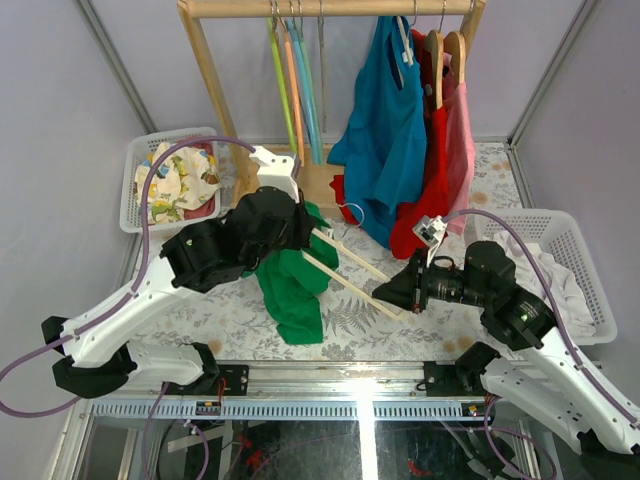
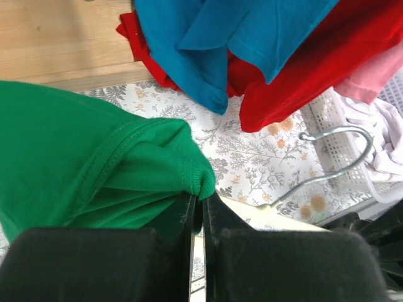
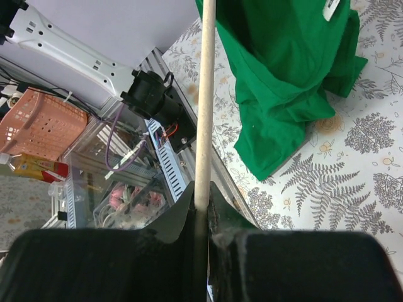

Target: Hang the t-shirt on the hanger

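Observation:
The green t-shirt (image 1: 292, 280) hangs from my left gripper (image 1: 300, 222), which is shut on a fold of its ribbed collar (image 2: 200, 179) above the table's middle. The pale wooden hanger (image 1: 352, 272) lies slanted between the arms, its upper ends running into the shirt. My right gripper (image 1: 392, 293) is shut on the end of one hanger arm (image 3: 204, 107). The hanger's silver wire hook (image 2: 343, 148) shows at the right of the left wrist view. The shirt's lower part (image 3: 286, 82) rests bunched on the fern-print table cover.
A wooden rack (image 1: 330, 10) at the back holds green, orange and blue hangers (image 1: 295, 90), a blue garment (image 1: 385, 130) and a red garment (image 1: 440, 160). A white basket with cloth (image 1: 165, 180) stands at the left, another (image 1: 570, 260) at the right.

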You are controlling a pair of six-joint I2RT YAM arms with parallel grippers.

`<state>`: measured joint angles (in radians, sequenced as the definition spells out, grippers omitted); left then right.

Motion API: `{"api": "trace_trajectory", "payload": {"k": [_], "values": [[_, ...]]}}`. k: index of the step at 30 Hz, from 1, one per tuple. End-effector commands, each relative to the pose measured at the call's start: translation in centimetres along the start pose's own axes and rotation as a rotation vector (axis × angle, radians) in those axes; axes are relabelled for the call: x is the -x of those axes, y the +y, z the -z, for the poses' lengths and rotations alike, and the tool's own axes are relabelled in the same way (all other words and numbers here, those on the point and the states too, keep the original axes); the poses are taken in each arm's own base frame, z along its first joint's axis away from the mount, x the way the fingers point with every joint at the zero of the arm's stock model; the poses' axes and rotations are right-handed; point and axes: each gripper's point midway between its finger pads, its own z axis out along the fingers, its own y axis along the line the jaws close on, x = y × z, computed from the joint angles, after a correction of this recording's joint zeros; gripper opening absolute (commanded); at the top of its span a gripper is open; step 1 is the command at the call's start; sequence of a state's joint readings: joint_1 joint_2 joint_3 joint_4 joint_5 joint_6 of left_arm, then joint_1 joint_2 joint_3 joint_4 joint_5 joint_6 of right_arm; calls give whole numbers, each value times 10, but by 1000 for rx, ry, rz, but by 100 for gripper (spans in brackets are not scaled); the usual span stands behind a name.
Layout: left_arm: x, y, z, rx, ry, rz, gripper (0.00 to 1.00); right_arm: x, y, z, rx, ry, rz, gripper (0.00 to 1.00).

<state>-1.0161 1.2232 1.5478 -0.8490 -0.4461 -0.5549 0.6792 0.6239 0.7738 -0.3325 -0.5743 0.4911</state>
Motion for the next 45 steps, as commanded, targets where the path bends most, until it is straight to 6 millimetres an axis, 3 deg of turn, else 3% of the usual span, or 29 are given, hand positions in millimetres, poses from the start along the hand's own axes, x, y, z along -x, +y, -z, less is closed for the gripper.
{"api": "trace_trajectory", "payload": {"k": [1,4,9,17,20,28,38,42,45], "values": [[14,-40,17,-181,-2,-10,0,41,26,-3,104,-118,85,0],[17,-53,28,-235,-3,-11,0,53,18,-3,42,-161,102,0],[27,-69,54,-336,-24,7,0,70,12,13,-57,-247,162,0],[31,-100,80,-539,-15,11,0,90,41,68,-110,-348,245,0],[30,-104,83,-561,-10,9,0,87,53,77,-81,-338,249,0],[17,-121,80,-627,22,6,0,64,45,41,52,-295,151,0],[-4,-146,74,-659,82,-35,0,75,43,16,162,-395,93,0],[-6,-142,75,-641,76,-35,0,74,40,16,158,-407,95,0],[-4,-135,75,-614,62,-33,11,74,45,25,156,-426,112,0]]}}
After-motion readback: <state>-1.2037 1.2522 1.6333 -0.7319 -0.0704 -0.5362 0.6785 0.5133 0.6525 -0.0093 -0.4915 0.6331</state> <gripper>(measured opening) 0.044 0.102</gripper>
